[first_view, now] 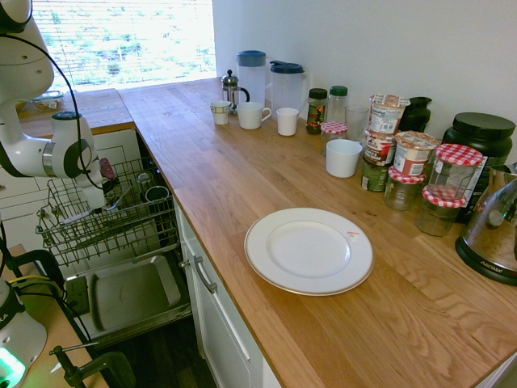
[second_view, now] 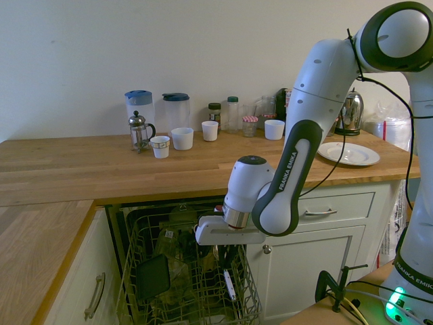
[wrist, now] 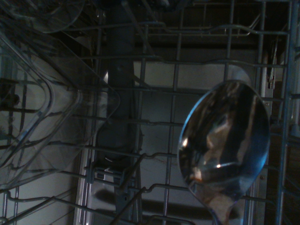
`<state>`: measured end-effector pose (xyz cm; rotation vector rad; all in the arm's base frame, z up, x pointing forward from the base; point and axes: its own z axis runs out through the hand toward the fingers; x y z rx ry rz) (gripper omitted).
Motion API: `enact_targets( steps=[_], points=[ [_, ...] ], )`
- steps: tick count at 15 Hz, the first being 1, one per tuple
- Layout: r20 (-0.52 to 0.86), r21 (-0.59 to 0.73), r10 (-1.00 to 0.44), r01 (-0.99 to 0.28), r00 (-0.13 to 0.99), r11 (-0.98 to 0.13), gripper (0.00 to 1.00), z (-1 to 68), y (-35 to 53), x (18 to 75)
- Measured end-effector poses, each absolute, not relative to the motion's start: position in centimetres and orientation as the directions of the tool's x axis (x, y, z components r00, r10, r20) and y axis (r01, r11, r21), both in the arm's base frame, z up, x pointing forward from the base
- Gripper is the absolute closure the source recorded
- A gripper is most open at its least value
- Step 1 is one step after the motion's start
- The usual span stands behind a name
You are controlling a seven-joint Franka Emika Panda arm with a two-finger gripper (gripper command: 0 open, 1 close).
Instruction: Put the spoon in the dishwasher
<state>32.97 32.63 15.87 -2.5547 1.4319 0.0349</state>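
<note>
First exterior view: A wooden counter (first_view: 210, 178) meets a bright window (first_view: 129, 36) as the claw (first_view: 98, 202), pressed together, works at the dishwasher (first_view: 141, 289); in the wrist view, the spoon (wrist: 226, 140) shows above the rack (wrist: 174, 124), handle cut off.

The spoon (wrist: 225, 143) is shiny silver metal, its rounded bowl tapering into a narrow handle, and shows in the wrist view with wire rack behind it. The dishwasher (first_view: 121, 218) stands open beside the wooden counter, its grey wire upper rack out above a grey metal inner door panel lying lowered.
</note>
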Motion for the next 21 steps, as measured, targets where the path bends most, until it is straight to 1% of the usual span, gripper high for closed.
enact_targets(
  steps=[6,7,21],
  points=[
    [-0.132,-0.148,-0.852,-0.860,0.507,-0.489,1.00,13.9,33.0,34.4],
    [-0.131,-0.146,-0.852,-0.860,0.507,-0.489,0.00,13.7,32.9,34.6],
    [-0.135,-0.146,-0.841,-0.850,0.525,-0.507,0.00,13.3,34.5,34.9]
  ],
)
